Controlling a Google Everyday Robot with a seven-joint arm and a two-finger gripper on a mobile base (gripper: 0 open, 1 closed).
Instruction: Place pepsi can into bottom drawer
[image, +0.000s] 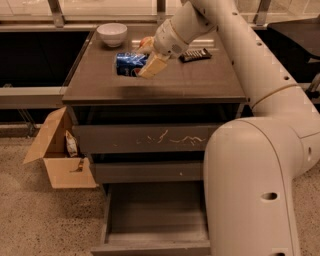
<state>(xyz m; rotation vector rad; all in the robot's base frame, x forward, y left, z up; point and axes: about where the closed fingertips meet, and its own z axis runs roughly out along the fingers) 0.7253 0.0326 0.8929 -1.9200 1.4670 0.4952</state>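
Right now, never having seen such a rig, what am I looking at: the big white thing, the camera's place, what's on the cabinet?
The big white shape is a robot arm; the one camera looks down along it. Its gripper is at the pepsi can, which it holds on its side above the cabinet top. Also there: a white bowl, a black remote-like device, a half-hidden reddish fruit. The bottom drawer stands open below.

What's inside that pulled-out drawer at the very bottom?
The bottom drawer shows only bare grey floor; the robot's arm covers its right side. The gripper is up at the pepsi can above the cabinet top.
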